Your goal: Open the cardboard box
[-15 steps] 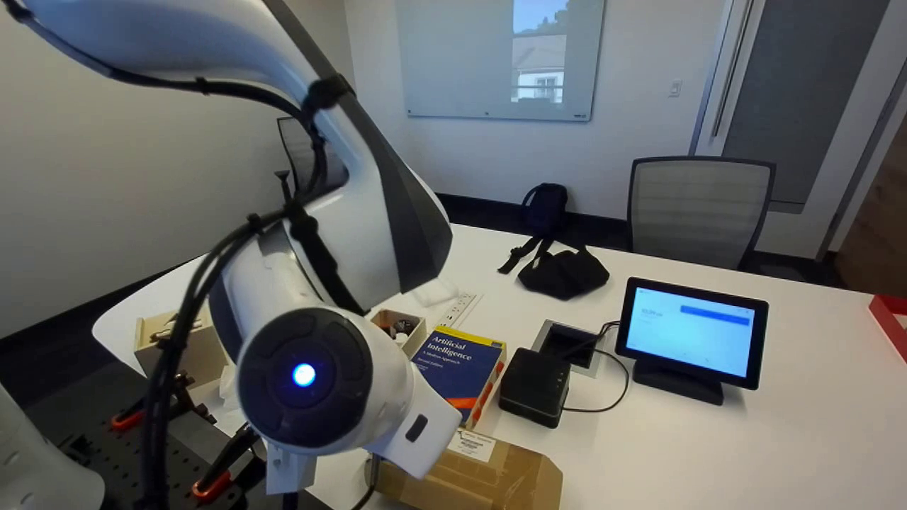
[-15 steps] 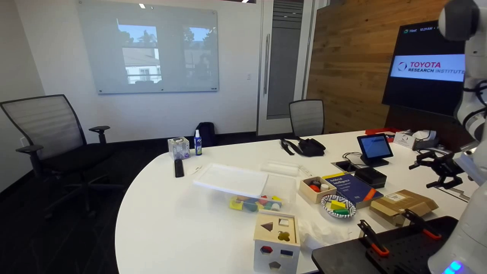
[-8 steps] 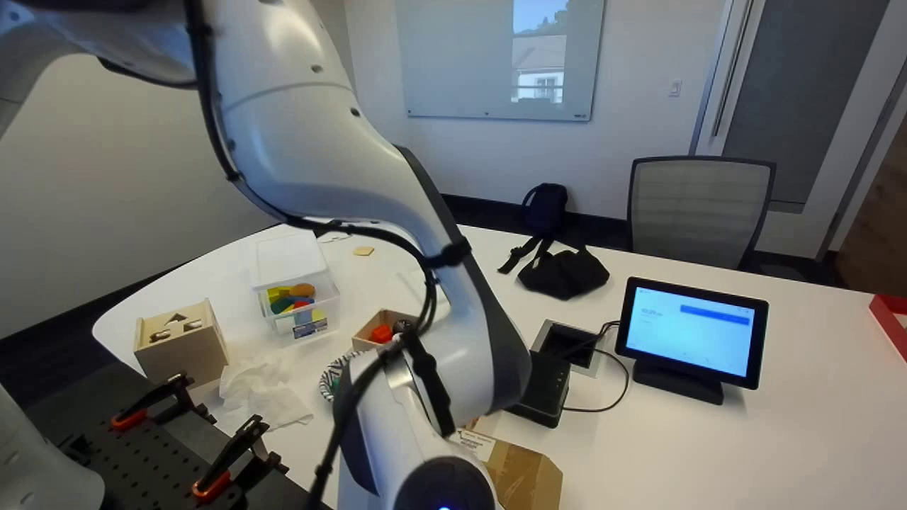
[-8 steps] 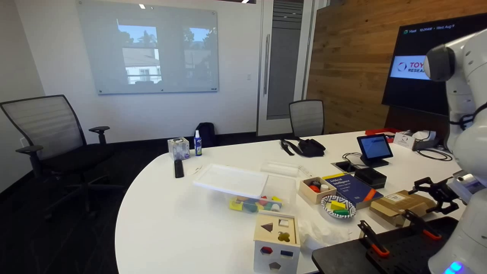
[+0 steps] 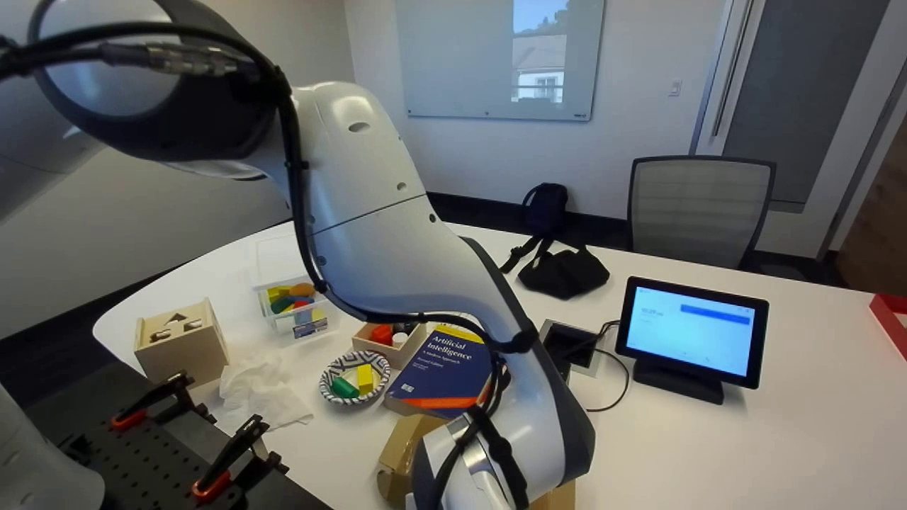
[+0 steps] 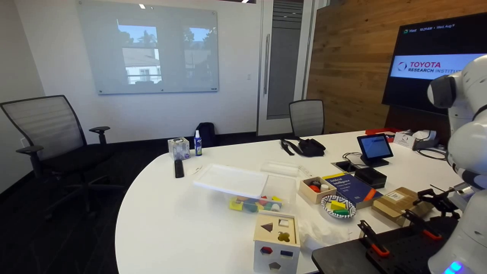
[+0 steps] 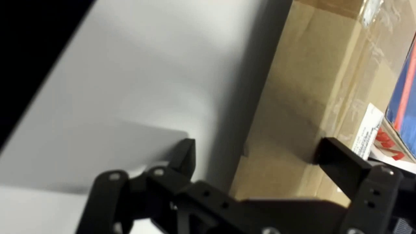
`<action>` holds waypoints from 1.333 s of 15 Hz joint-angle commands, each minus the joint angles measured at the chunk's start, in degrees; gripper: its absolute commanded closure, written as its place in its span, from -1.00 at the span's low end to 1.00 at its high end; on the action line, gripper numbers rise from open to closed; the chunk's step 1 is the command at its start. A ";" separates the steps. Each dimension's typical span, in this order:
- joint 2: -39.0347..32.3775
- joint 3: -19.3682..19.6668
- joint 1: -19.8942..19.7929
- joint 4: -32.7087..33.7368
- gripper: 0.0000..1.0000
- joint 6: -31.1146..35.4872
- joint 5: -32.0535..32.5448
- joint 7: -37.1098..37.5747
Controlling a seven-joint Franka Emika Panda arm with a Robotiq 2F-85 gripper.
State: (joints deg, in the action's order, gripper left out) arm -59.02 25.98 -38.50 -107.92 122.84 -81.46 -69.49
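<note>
The flat brown cardboard box (image 6: pixel 395 203) lies on the white table, its lid down. In an exterior view the arm covers much of the box (image 5: pixel 402 453). In the wrist view the box (image 7: pixel 292 81) shows a long side wall, a taped edge and a white label. My gripper (image 6: pixel 429 206) is low at the box's near right end. In the wrist view the gripper (image 7: pixel 256 152) is open. One finger is over the table beside the box. The other is at the box's taped top edge and seems to touch it. Nothing is held.
The blue book (image 5: pixel 446 368) lies right behind the box. A patterned bowl (image 6: pixel 338 206) with blocks and a small wooden box (image 6: pixel 317 190) stand beside it. Orange-black clamps (image 6: pixel 422 224) rise from the black mount plate close to the box. A black device (image 6: pixel 371 177) stands behind.
The arm has swung and lowered, bringing the open gripper from above the table down to the box. The box has shifted and turned slightly.
</note>
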 commanded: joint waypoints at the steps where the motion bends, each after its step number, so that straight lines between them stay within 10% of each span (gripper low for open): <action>1: -0.30 -2.19 -0.76 2.78 -1.00 3.27 -0.19 0.06; 3: -0.04 -2.79 -0.49 3.04 -1.00 4.45 -0.07 -0.32; 9: 0.39 -4.18 -0.39 3.35 0.11 5.11 0.17 -0.98; 20: 9.26 -3.77 2.05 -2.93 0.36 3.00 6.28 0.29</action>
State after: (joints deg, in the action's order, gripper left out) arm -56.43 22.88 -38.15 -105.39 125.73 -77.86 -69.70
